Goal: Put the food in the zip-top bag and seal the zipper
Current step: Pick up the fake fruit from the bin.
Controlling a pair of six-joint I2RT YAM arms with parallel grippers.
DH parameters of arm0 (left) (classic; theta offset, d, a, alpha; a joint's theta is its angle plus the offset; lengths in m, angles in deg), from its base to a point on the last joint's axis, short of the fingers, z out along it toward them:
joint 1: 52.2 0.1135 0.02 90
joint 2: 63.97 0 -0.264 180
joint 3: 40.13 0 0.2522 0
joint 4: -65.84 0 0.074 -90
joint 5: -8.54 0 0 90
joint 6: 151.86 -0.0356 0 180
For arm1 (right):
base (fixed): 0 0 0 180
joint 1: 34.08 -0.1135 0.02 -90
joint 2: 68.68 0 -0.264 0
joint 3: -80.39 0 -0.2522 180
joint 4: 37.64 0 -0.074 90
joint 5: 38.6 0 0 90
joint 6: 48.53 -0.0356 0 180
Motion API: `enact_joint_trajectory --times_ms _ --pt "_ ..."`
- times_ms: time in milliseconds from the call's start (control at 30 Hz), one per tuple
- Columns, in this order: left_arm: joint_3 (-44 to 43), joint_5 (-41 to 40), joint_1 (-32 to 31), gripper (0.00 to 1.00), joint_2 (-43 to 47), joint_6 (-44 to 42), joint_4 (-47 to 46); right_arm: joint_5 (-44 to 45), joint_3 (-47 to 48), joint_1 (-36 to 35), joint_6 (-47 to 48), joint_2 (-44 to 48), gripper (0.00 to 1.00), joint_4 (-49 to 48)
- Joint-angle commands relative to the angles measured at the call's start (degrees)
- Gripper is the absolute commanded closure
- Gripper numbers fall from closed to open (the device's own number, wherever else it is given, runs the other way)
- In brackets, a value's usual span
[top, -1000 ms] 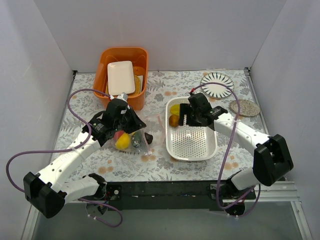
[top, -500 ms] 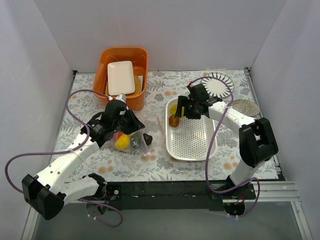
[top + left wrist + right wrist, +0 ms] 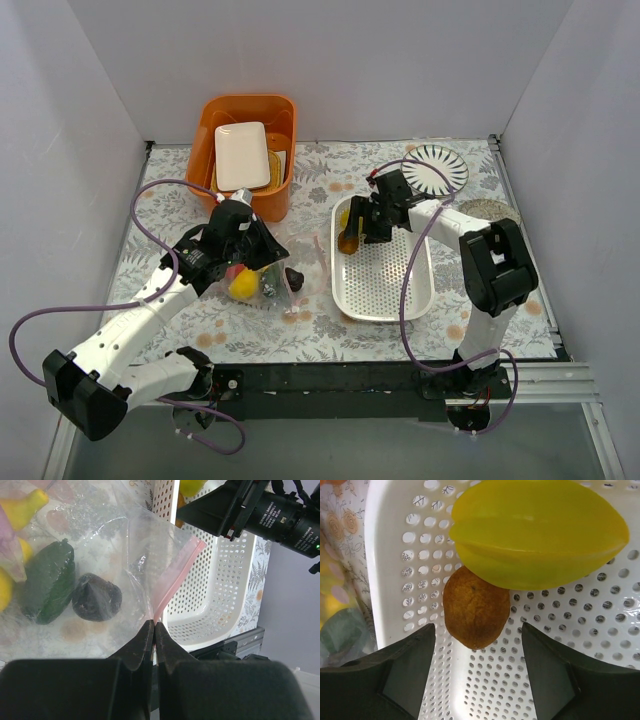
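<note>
While bag (image 3: pixel 110 540) holds green piece (image 3: pixel 50 582), basket (image 3: pixel 400 565) holds starfruit (image 3: pixel 540 530).

Yellow fruit (image 3: pixel 540 530) and a brown piece (image 3: pixel 475 607) in the white, hole-dotted basket (image 3: pixel 385 290). The clear bag (image 3: pixel 100 540) carries a pale-pink strip (image 3: pixel 175 575), beside a dark green piece (image 3: pixel 50 580) and a dark purplish piece (image 3: pixel 97 597). An orange bin (image 3: pixel 250 115) stands at the far edge of the grey-leaf floral cloth (image 3: pixel 330 330).
</note>
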State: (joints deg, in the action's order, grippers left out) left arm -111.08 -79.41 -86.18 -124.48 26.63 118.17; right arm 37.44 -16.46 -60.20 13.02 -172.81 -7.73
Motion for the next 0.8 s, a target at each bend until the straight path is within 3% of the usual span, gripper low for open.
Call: enact_joint_trajectory --times_ms 0,400,767 --pt "-1.61 -0.81 -0.21 1.00 1.27 -0.42 0.37 -1.43 2.51 -0.15 1.11 -1.15 0.24 -1.46" --pt "-1.35 -0.37 -0.30 1.00 0.74 -0.42 -0.25 0.77 4.71 -0.15 6.38 -4.85 0.26 2.23" --pt "-1.26 0.24 -0.30 1.00 0.13 -0.25 -0.77 3.67 1.90 -0.15 7.88 -2.83 0.46 2.14"
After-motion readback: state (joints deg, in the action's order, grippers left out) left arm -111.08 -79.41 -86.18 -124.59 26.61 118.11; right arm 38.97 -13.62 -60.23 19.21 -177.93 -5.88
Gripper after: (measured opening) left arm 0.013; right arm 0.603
